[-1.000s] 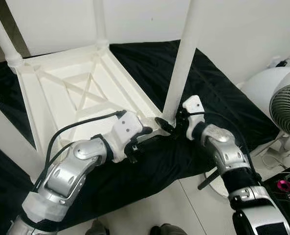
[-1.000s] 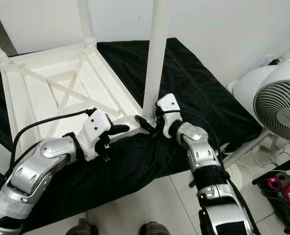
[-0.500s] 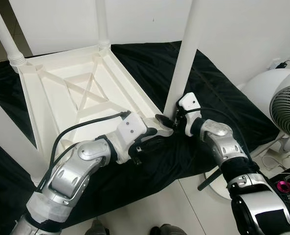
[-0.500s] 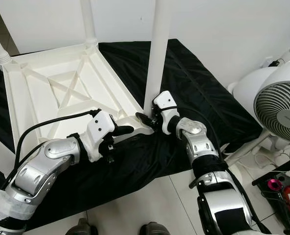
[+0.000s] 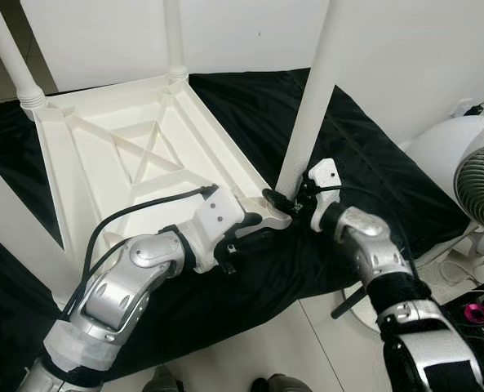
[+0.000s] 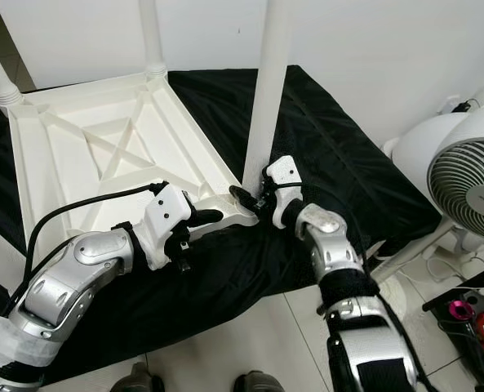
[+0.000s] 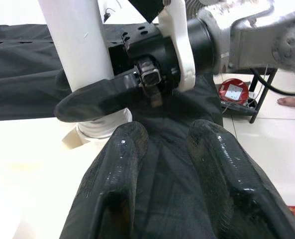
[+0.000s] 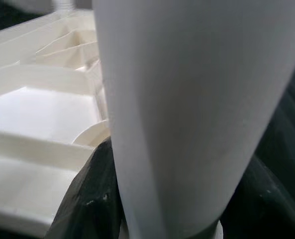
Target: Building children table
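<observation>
A white children's table (image 5: 78, 175) lies upside down on a black cloth (image 5: 250, 106), its legs pointing up. My right gripper (image 5: 284, 198) is shut around the base of the near right leg (image 5: 315, 90), where it meets the table's corner. In the right wrist view the leg (image 8: 187, 99) stands between both black fingers (image 8: 90, 199). My left gripper (image 5: 256, 225) rests at the table's near edge beside that same corner, open, with only cloth between its fingers (image 7: 122, 164). The left wrist view also shows the right gripper (image 7: 137, 89) against the leg (image 7: 77, 45).
Other table legs stand at the far left (image 5: 9, 57), the back (image 5: 174, 37) and the near left (image 5: 13, 229). A white fan (image 5: 478, 180) is at the right, with a black rack holding pink and red items (image 5: 478, 314) below it. A white wall is behind. Shoe tips (image 5: 278, 382) show on the tiled floor.
My left gripper has stayed nearly still at the table's edge beside the corner. My right gripper has stayed clasped on the leg's base while its wrist shifted a little.
</observation>
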Controlling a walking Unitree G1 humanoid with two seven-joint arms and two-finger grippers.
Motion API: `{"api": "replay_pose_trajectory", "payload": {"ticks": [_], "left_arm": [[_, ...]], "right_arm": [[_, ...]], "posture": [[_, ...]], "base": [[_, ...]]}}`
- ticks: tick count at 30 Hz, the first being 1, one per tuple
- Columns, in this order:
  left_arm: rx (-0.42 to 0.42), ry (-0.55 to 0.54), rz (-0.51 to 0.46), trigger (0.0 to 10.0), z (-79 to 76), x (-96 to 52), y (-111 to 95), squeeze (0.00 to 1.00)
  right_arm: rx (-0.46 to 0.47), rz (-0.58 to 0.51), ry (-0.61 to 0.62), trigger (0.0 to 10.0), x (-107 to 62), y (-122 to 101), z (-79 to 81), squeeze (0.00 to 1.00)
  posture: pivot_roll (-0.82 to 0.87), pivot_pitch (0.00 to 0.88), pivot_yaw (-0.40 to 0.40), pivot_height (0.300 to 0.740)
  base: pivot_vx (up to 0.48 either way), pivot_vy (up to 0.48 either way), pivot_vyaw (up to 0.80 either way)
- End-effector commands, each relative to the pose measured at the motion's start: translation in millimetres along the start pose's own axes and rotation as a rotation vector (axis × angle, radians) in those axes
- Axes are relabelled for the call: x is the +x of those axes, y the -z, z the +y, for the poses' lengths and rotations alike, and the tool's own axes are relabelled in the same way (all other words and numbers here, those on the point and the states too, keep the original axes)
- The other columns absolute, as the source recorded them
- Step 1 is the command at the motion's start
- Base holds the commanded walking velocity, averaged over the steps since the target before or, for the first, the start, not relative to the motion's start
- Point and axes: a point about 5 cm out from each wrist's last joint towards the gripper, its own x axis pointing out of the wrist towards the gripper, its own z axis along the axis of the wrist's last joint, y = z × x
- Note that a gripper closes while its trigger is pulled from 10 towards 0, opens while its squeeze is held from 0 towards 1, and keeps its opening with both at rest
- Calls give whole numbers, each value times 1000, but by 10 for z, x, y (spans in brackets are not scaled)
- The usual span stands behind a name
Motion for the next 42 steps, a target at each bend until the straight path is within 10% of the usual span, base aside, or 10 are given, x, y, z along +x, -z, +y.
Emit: {"api": "replay_pose_trajectory", "payload": {"ticks": [1,9,15,27,28,29,30,40,41,42], "left_arm": [[-2,49,-3,10000,-33,25,13,0],[-6,57,-8,10000,-44,49,13,0],[-4,64,-9,10000,-33,60,7,0],[-3,66,-12,10000,-39,68,13,0],[-3,63,-13,10000,-33,66,11,0],[-3,63,-13,10000,-33,66,11,0],[-3,63,-13,10000,-33,65,11,0],[-4,69,-4,10000,-68,23,33,0],[-4,74,2,10000,-73,-3,45,0],[-4,74,2,10000,-73,-3,45,0]], "right_arm": [[27,10,55,10000,-15,27,-4,0],[84,27,197,10000,25,91,130,0],[178,4,529,10000,15,83,440,0],[187,-15,469,10000,20,-20,602,0],[184,-16,468,10000,19,-31,605,404],[184,-16,468,10000,19,-31,605,404],[187,-19,467,10000,14,-45,617,1000],[149,-52,359,10000,-212,-45,473,1000],[126,-46,251,10000,-290,-34,428,0],[126,-46,251,10000,-290,-34,428,0]], "posture": [[-101,50,-22,740],[-117,57,-18,740],[-118,59,-19,740],[-117,54,-27,740],[-116,53,-28,740],[-116,53,-28,740],[-114,51,-30,740],[-102,43,-31,740],[-101,36,-30,740],[-101,36,-30,740]], "base": [[0,0,0],[0,0,0],[0,0,0],[0,0,0],[0,0,0],[0,0,0],[0,0,0],[0,0,0],[0,0,0],[0,0,0]]}}
